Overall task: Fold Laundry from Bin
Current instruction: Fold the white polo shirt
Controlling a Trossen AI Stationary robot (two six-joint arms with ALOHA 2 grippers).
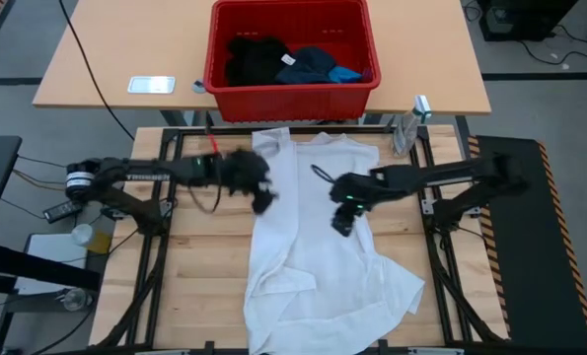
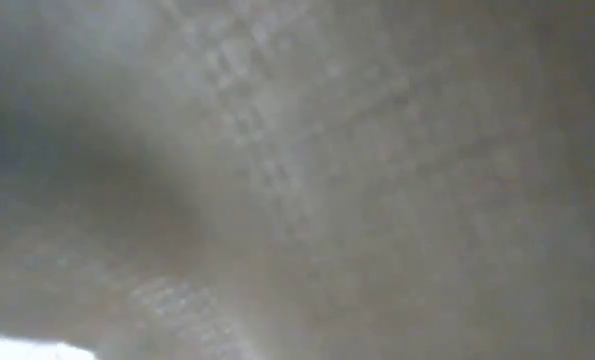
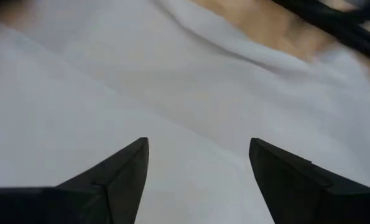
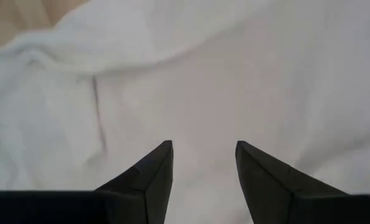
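White cloth, the large white garment (image 1: 318, 242), lies spread and rumpled across the wooden desk (image 1: 189, 296), its upper edge reaching toward the red bin (image 1: 291, 99). Inside the bin sit a black garment (image 1: 254, 57), a dark navy one (image 1: 308, 67) and a small bright blue piece (image 1: 346, 73). Over the garment's left edge hangs the left gripper (image 3: 199, 180), jaws spread wide and empty. Near the garment's middle is the right gripper (image 4: 203, 180), jaws apart with nothing between them. Cloth fills the low view.
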